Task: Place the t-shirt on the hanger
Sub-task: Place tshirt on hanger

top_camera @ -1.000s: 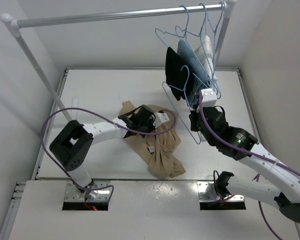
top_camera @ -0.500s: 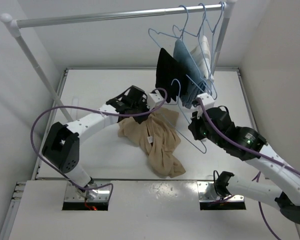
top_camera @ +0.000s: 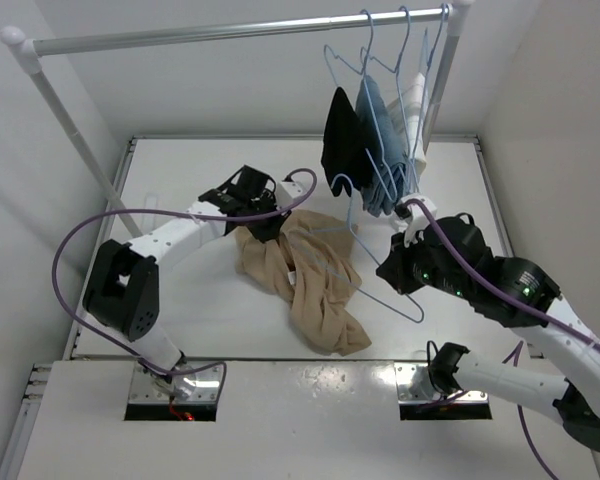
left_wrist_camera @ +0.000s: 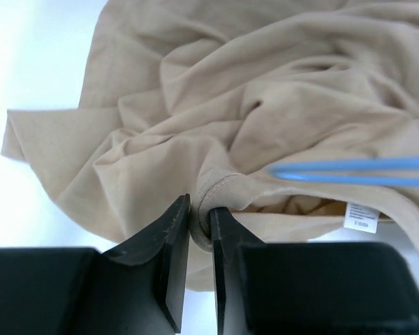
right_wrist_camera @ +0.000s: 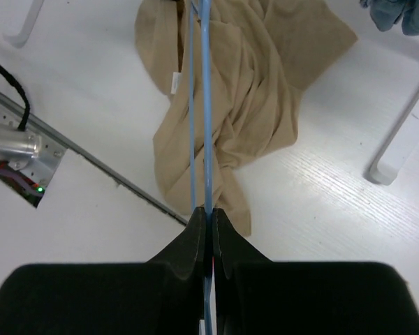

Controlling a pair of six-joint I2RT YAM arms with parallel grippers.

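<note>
Change: right gripper point(right_wrist_camera: 208, 216) has carried the hanger point(left_wrist_camera: 314, 172) nearer, over the t-shirt point(top_camera: 315, 290) | Right gripper: jaws clamped on the hanger's wire | T-shirt: crumpled mid-table, beneath the hanger | Left gripper point(left_wrist_camera: 199, 209): nearly closed, pinching the collar edge | Surface: white table point(top_camera: 180, 180) | Far: white walls, 1 rail point(top_camera: 230, 33) carrying a black garment point(top_camera: 338, 135) and a blue garment point(top_camera: 375, 110).

Our left arm point(top_camera: 185, 232) has white links and boxy black joint housings. Our right arm point(top_camera: 545, 330) matches, with small green lights on its black housings. A purple cable point(top_camera: 57, 275) trails along each arm. Our fingers point(left_wrist_camera: 164, 258) are matte black wedges. Our bases sit on bare metal plates point(top_camera: 145, 395).
</note>
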